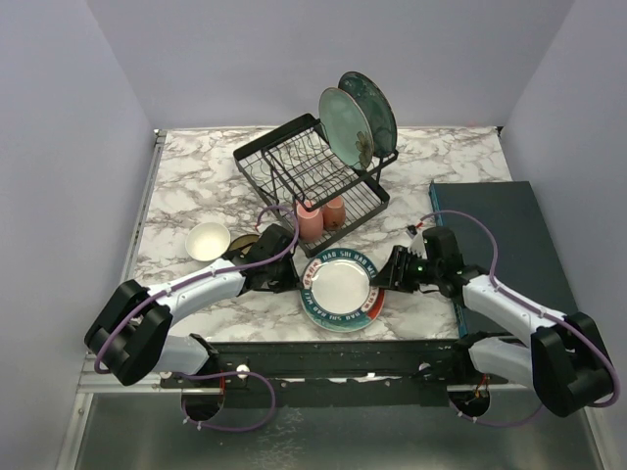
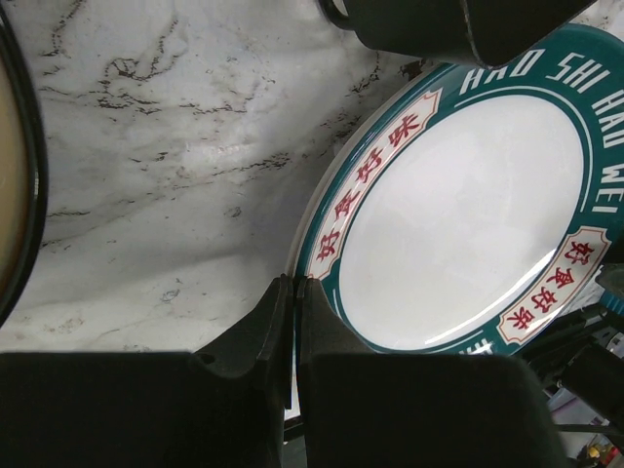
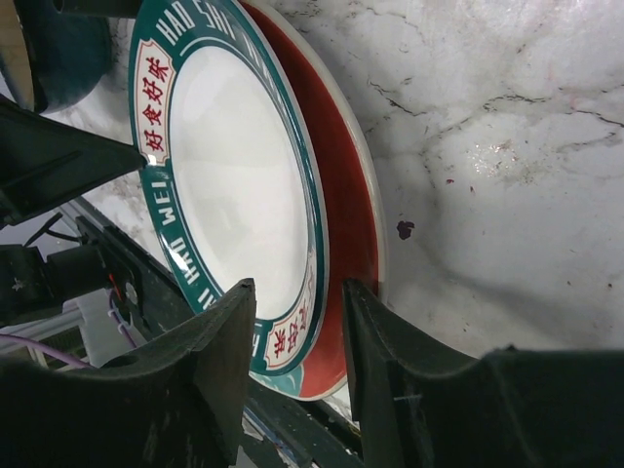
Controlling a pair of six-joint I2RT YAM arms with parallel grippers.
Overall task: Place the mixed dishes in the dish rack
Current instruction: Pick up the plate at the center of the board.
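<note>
A white plate (image 1: 338,284) with a teal lettered rim lies on a red plate (image 3: 346,195) near the table's front. My left gripper (image 1: 306,284) is shut on the white plate's left rim (image 2: 295,283). My right gripper (image 1: 385,274) is open; its jaws straddle the right edge of the white plate. The black dish rack (image 1: 294,171) stands behind. It holds a pale green plate (image 1: 345,127) and a dark teal plate (image 1: 374,106) upright, and two pink mugs (image 1: 309,221) in the lower tray. A white bowl (image 1: 208,240) and a dark bowl (image 1: 245,240) sit at the left.
A dark teal slab (image 1: 500,225) lies along the right side of the marble table (image 1: 186,186). The dark bowl's rim shows at the left edge of the left wrist view (image 2: 12,195). The black arm rail (image 1: 323,357) runs just below the plates.
</note>
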